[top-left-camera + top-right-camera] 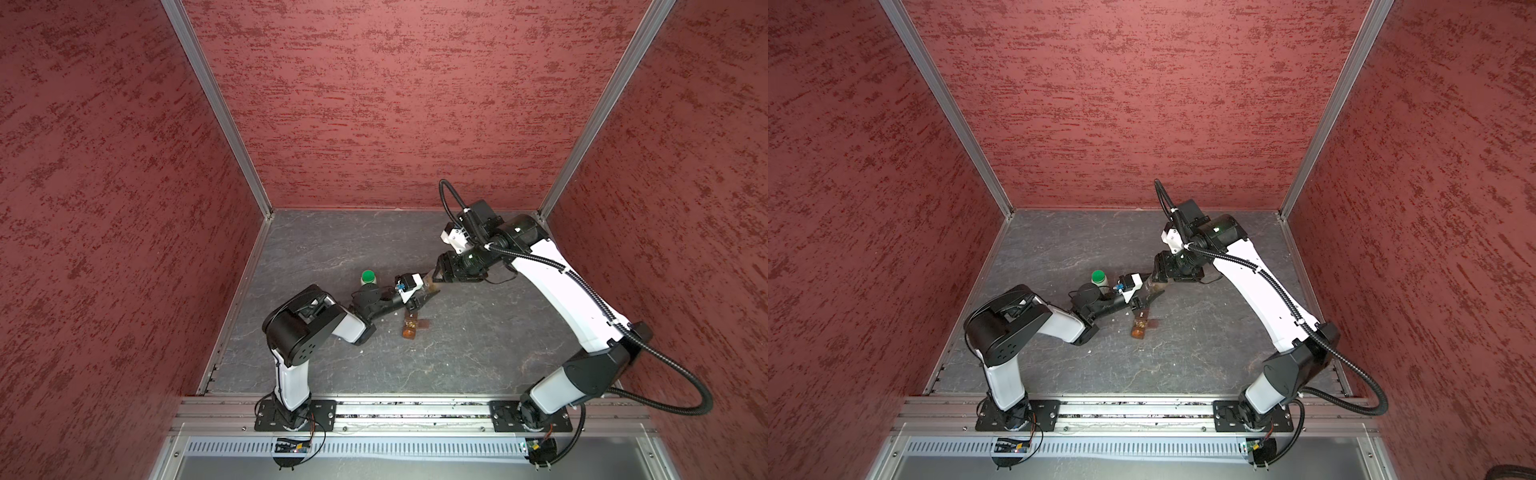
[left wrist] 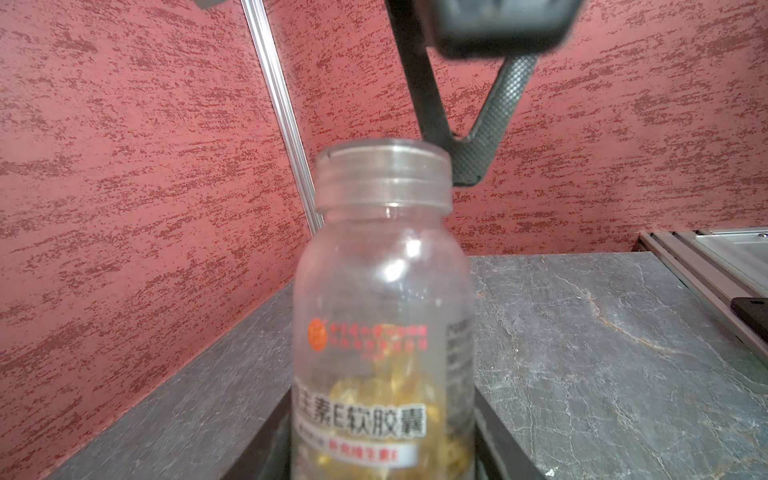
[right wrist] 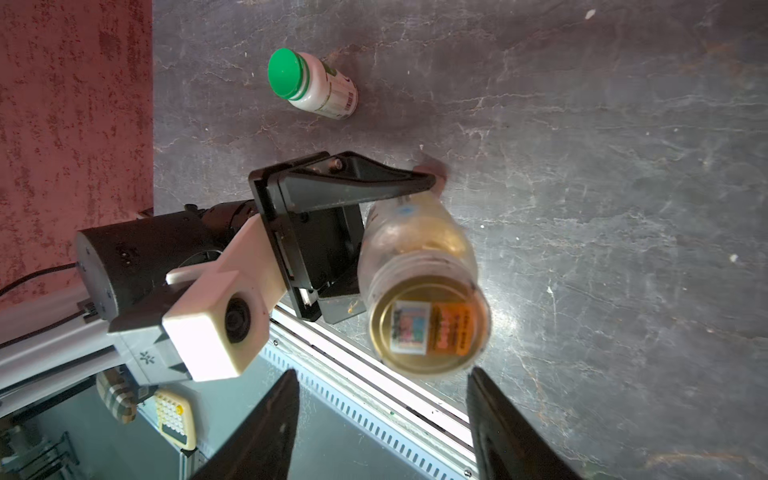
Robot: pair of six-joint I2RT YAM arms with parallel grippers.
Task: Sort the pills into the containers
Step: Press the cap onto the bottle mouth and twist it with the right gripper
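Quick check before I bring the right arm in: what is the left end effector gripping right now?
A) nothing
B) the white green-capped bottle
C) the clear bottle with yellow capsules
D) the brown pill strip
C: the left wrist view shows the clear bottle of yellow capsules clamped in the left end effector; the white green-capped bottle stands apart on the table.

You see a green cap [image 3: 286, 74] on the white bottle [image 3: 330, 94], yellow pills [image 2: 374, 388] in the clear bottle [image 2: 382, 270], grey veined tabletop [image 3: 602, 166], mottled red walls [image 1: 374, 104].
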